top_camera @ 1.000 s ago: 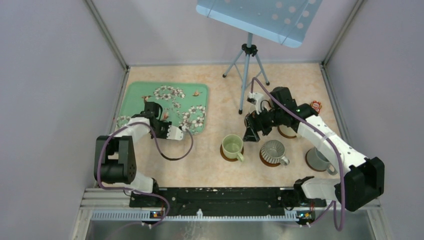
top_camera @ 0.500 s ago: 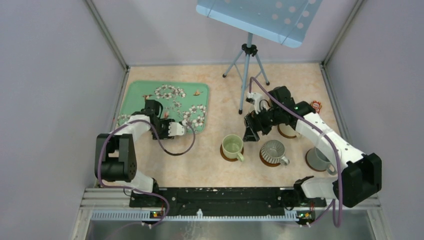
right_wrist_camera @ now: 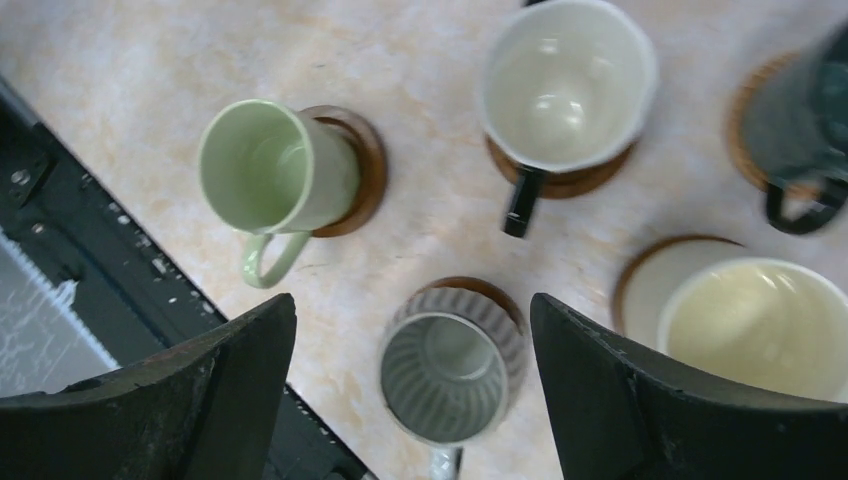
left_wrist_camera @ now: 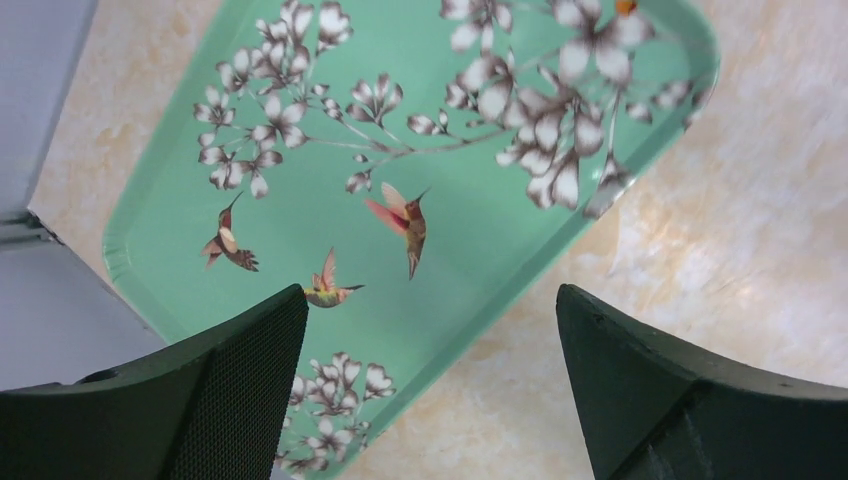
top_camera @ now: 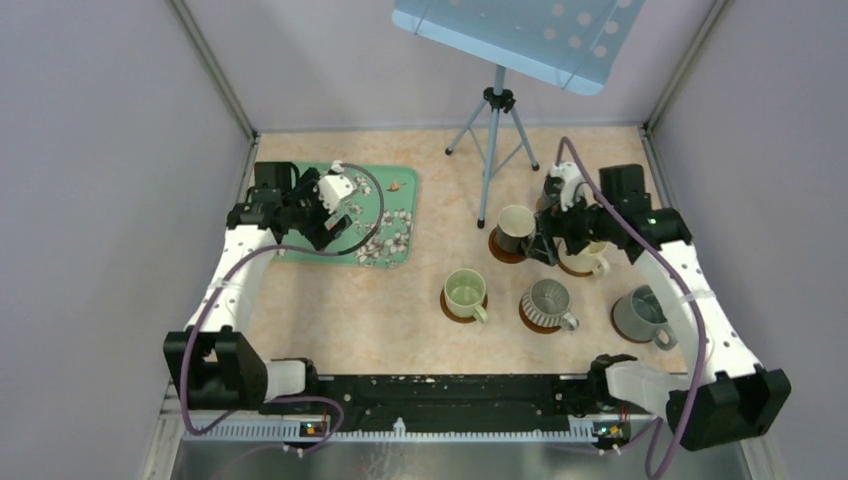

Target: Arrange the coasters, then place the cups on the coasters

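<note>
Several cups stand on round brown coasters at centre right: pale green cup (top_camera: 465,290) (right_wrist_camera: 265,165), ribbed grey cup (top_camera: 545,300) (right_wrist_camera: 450,375), grey-blue cup (top_camera: 637,312), dark cup with cream inside (top_camera: 515,225) (right_wrist_camera: 565,80), cream-white cup (right_wrist_camera: 760,330) and dark green-grey cup (right_wrist_camera: 800,120). A coaster (right_wrist_camera: 350,170) shows under the pale green cup. My right gripper (top_camera: 547,243) (right_wrist_camera: 412,300) hangs open above these cups, holding nothing. My left gripper (top_camera: 332,222) (left_wrist_camera: 430,295) is open and empty, high over the tray's edge.
A green floral tray (top_camera: 390,180) (left_wrist_camera: 480,230) lies at the back left with nothing on it. A tripod (top_camera: 497,100) carrying a pale blue board stands at the back centre. Grey walls close in the left, right and back sides.
The left arm rose from the tray's near edge to above the tray, and its jaws now stand open. The right gripper drew back right, uncovering the dark cup on its coaster.
</note>
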`<move>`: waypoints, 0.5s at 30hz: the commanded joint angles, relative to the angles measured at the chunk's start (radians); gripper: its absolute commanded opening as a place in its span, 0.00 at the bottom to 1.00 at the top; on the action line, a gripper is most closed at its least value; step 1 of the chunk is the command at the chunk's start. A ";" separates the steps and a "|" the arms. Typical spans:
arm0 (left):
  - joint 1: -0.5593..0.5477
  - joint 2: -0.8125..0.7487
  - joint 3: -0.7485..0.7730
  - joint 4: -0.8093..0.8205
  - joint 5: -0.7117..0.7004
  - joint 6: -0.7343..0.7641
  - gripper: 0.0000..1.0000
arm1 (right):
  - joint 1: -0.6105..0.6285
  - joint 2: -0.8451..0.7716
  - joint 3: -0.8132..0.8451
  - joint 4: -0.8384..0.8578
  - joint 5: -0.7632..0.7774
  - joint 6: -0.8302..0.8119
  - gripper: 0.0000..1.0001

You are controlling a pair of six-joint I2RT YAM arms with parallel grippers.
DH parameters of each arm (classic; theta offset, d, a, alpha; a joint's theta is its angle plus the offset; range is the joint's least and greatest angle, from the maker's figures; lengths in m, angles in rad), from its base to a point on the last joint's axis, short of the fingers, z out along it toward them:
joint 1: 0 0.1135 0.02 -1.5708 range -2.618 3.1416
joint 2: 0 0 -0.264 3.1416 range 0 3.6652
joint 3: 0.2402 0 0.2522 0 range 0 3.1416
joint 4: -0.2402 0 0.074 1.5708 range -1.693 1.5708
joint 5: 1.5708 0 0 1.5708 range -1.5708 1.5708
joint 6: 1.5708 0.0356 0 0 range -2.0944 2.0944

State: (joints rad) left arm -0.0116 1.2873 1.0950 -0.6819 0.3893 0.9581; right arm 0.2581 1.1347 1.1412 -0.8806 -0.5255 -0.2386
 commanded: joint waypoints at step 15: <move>0.288 0.052 -0.001 0.108 0.198 -0.682 0.99 | -0.567 -0.030 -0.065 0.100 -0.150 -0.162 0.86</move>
State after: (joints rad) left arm 0.2558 1.3319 1.1271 -0.6395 0.5621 0.3752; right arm -0.2768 1.0813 1.1175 -0.8688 -0.6304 -0.3855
